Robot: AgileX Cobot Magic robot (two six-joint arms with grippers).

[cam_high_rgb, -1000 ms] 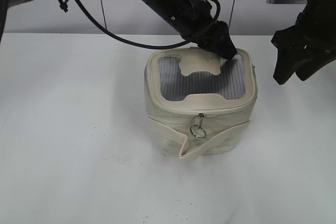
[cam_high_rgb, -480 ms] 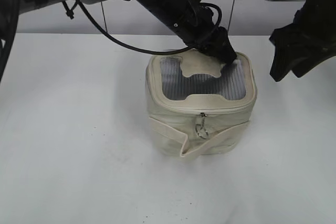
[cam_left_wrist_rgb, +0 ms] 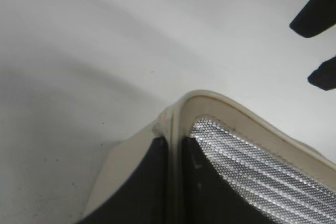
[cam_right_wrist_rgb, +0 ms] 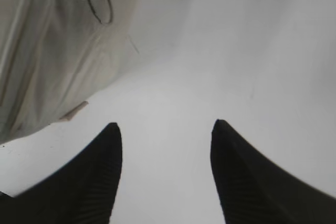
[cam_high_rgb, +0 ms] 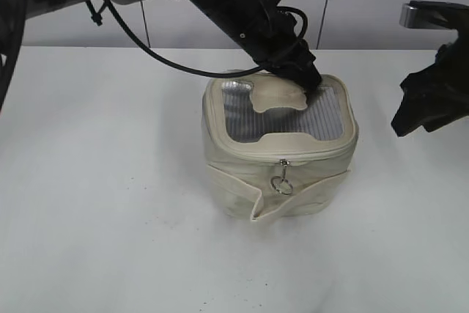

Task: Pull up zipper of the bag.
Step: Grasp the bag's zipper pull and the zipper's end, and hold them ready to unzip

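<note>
The cream-white bag [cam_high_rgb: 278, 174] stands on the white table, lid with grey ribbed panel [cam_high_rgb: 293, 119] on top. The zipper track [cam_high_rgb: 308, 153] runs under the lid rim, and a silver ring pull [cam_high_rgb: 280, 183] hangs at the front. My left gripper [cam_high_rgb: 311, 82] is at the lid's far right corner. In the left wrist view the left gripper [cam_left_wrist_rgb: 176, 142] is shut on the cream lid rim [cam_left_wrist_rgb: 231, 106]. My right gripper [cam_high_rgb: 418, 119] hangs open and empty to the right of the bag. In the right wrist view the right gripper [cam_right_wrist_rgb: 165, 129] is over bare table, with the same ring pull [cam_right_wrist_rgb: 100, 6] on the bag's front [cam_right_wrist_rgb: 47, 66].
The loose fabric strap [cam_high_rgb: 256, 199] folds out at the bag's front lower left. A black cable [cam_high_rgb: 146, 42] from the left arm loops above the table behind the bag. White table [cam_high_rgb: 110, 218] lies all round the bag.
My right gripper has moved lower, beside the bag. My left gripper has just closed at the far lid corner, and the lid's cream patch now looks bunched toward it.
</note>
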